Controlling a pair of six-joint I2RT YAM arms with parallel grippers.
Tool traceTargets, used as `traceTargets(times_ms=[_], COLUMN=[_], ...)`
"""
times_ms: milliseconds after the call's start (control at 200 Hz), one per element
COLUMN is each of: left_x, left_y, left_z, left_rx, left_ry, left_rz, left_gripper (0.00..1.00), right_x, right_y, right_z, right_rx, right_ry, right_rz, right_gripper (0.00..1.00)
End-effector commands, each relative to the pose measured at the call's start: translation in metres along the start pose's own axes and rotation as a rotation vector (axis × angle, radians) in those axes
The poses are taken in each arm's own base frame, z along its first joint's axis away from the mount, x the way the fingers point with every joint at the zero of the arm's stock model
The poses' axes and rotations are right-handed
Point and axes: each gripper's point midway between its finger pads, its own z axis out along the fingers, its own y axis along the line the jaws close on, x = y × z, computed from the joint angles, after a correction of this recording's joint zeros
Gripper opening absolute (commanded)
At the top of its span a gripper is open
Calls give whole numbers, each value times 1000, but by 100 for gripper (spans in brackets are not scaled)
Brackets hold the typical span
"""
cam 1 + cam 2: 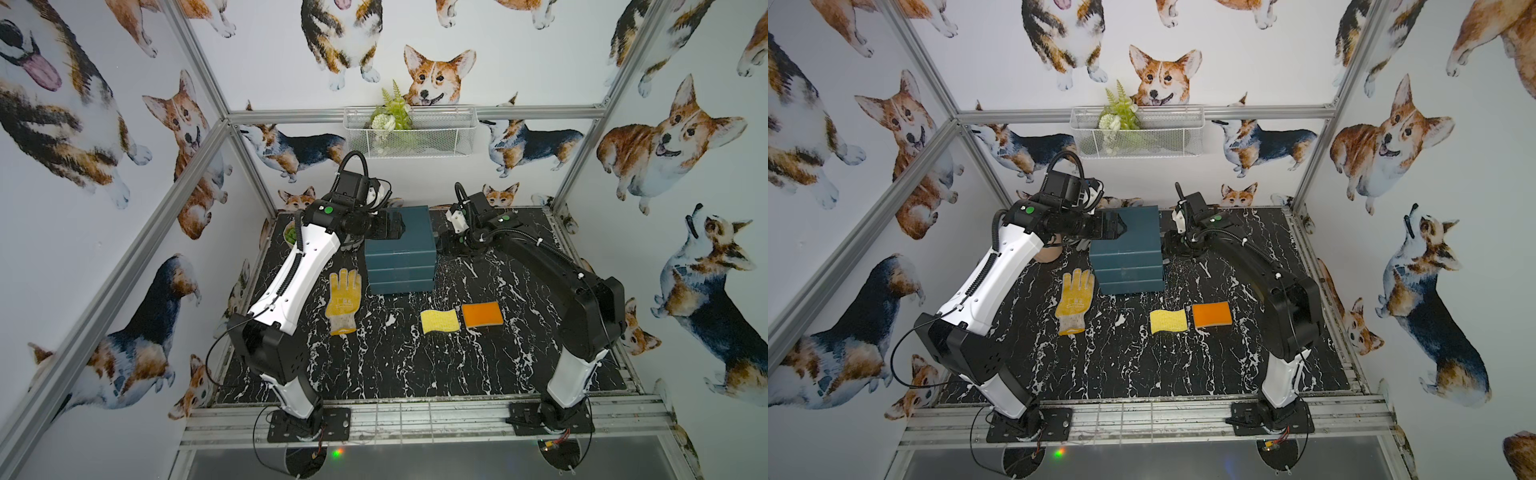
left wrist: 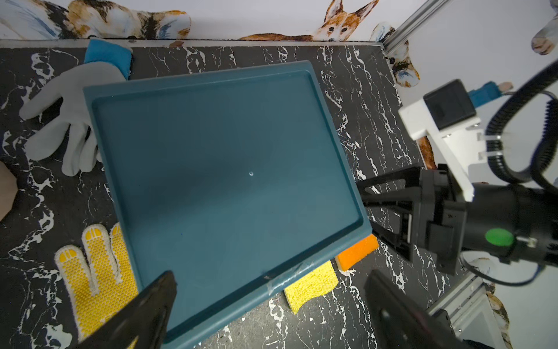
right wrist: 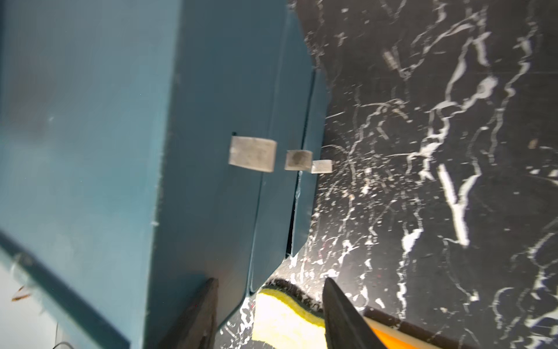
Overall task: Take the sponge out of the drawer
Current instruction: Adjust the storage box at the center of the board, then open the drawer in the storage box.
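Teal drawer unit (image 1: pixel 401 245) mid-surface (image 1: pixel 395 365), all three drawers shut, yellow sponge (image 1: pixel 438 321) and orange sponge (image 1: pixel 482 314) side by side in front of it, left fingers (image 2: pixel 151 302) spread wide above its top, right fingers (image 3: pixel 341 308) part-spread, empty, high beside its right side.

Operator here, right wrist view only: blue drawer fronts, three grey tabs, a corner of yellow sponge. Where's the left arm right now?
Observer: The left gripper hovers above the drawer unit's top, jaws wide open and empty.
Operator: And that yellow sponge, is it alone out front?
Observer: No. The yellow sponge lies on the table beside an orange sponge, both in front of the unit.
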Motion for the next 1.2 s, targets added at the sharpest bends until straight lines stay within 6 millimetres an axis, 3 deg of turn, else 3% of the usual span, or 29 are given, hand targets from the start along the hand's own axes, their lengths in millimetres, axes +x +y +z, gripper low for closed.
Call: traceTargets(times_ms=[0,155,305,410,561,886,1196], left_x=[-1,-1,1,2,8,18,24], left_y=[-6,-14,-28,-38,-47,-54,-52], left_z=[4,6,13,21,34,46,48], left_rx=[21,38,62,83,110,143,145], left_ry=[0,7,28,43,75,109,118], left_rz=[-13,0,21,33,30,24,25], left_gripper=[100,100,99,99,98,98,98], right_x=[-2,-1,-13,-17,-22,-30,-36], right_y=[4,-16,-28,-30,-16,-27,-27], right_z=[-7,-10,-10,4,26,63,80], right_rx=[-22,-50,-189,-287,-426,-448,-483], right_ry=[-30,-33,-63,-35,25,43,47], right_rz=[-23,46,141,184,203,272,306], right_gripper=[57,57,55,49,44,41,37])
